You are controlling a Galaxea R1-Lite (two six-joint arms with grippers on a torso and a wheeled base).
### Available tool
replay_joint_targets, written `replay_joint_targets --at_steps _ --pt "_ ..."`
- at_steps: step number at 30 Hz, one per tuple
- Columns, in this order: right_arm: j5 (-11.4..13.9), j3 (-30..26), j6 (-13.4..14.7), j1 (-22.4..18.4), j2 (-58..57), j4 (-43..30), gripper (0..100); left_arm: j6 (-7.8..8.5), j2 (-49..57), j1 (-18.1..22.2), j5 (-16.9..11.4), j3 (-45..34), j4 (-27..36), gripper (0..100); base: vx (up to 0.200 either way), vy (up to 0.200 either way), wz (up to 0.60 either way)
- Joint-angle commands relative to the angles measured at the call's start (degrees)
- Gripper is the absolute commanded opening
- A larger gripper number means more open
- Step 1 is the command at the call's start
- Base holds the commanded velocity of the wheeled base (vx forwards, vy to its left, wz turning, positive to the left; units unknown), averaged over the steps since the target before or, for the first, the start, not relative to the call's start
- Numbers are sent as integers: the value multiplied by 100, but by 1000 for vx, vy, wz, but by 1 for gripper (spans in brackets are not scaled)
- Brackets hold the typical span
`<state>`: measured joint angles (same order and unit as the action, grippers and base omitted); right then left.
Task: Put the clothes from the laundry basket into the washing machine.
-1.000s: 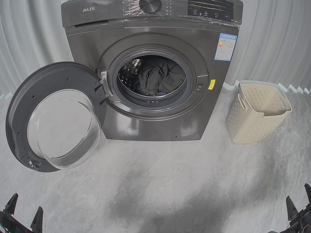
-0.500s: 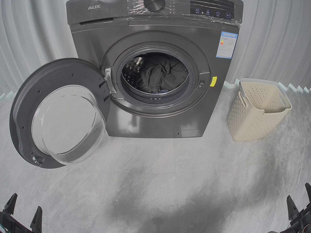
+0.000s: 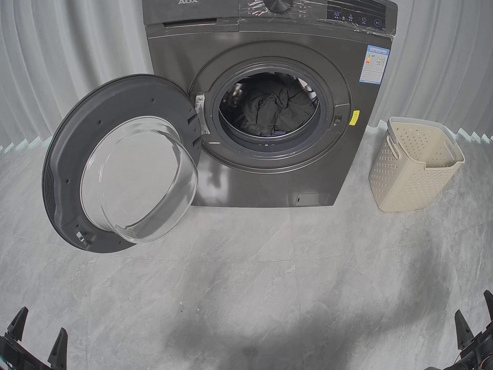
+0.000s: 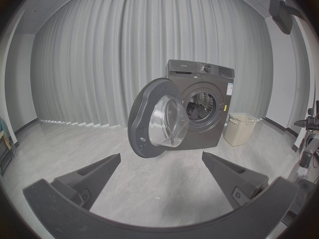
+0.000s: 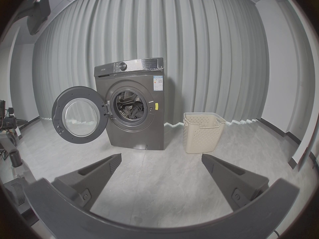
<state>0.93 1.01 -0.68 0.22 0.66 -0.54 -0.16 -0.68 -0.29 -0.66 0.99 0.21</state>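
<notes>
The washing machine (image 3: 257, 181) is smooth grey metal with a satin sheen; crinkled glossy film (image 3: 308, 2) wraps its control panel (image 3: 355, 17). Its door (image 3: 67, 165) is matt grey plastic around a glossy clear bowl (image 3: 138, 176). The clothes (image 3: 272, 110) are dark, matt cloth; the laundry basket (image 3: 403, 181) matt cream perforated plastic.

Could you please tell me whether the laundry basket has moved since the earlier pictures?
No: the laundry basket still stands beside the washing machine; the whole view shifted, so the camera moved.

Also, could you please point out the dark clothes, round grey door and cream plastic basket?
dark clothes (image 3: 272, 110): head view, middle of the heap.
round grey door (image 3: 65, 181): head view, outer rim.
cream plastic basket (image 3: 396, 181): head view, perforated wall.
</notes>
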Motion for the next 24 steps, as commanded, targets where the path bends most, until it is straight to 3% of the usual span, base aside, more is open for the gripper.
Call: replay_joint_targets --at_steps 1,16,24 --pt "4 -84 -2 4 -66 1 100 -19 68 3 -13 -90 -3 100 0 0 0" --pt "4 -84 -2 -4 -66 1 100 -46 68 -6 -40 -90 -3 100 200 0 0" --pt "4 -84 -2 -4 -66 1 100 -46 68 -6 -31 -81 -3 100 0 0 0"
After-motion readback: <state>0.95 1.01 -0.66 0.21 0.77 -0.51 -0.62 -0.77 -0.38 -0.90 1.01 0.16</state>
